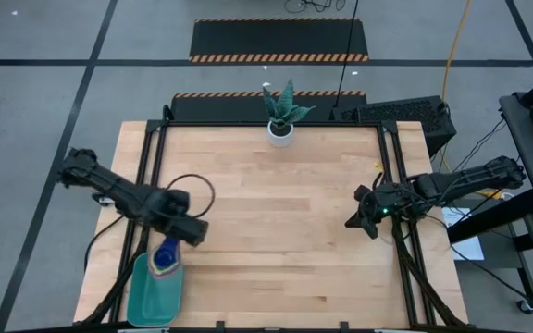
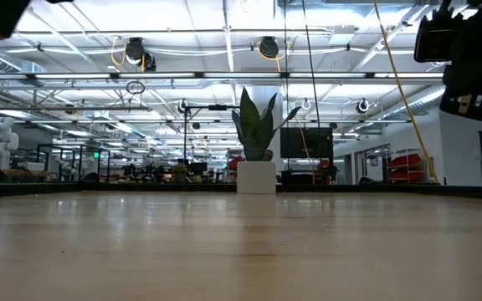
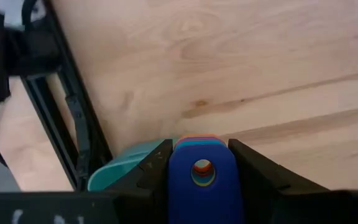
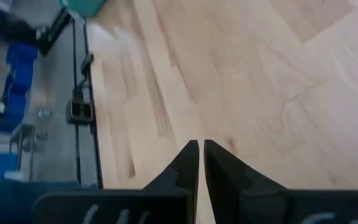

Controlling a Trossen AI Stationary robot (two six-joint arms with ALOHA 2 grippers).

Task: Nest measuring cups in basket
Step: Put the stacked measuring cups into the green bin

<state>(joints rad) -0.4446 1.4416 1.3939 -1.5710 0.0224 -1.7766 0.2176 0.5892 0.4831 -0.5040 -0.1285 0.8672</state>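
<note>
The measuring cups [image 1: 165, 260] are nested into one stack, navy on top with other colours showing around it. The stack hangs over the far end of the teal basket [image 1: 154, 298], which lies at the table's near left corner. My left gripper [image 1: 179, 233] points down and is shut on the stacked handles [image 3: 202, 180]; a rim of the basket [image 3: 118, 169] shows beneath it in the left wrist view. My right gripper [image 1: 352, 222] waits near the table's right edge, shut [image 4: 199, 149] and empty. My left gripper pinches the stacked flat handles between its two fingers [image 3: 156, 167], one on each long edge of the navy top handle [image 3: 185, 186]. It comes from above, pointing down. The handle ends [image 3: 197, 142] fan out in coloured layers past the fingertips. The cups themselves are hidden in this view.
A white pot with a green plant [image 1: 280, 129] stands at the middle of the far edge. Dark rails run along the table's left [image 1: 146, 176] and right [image 1: 394, 176] sides. A cable loop [image 1: 192, 190] lies by the left arm. Bare wood fills the middle.
</note>
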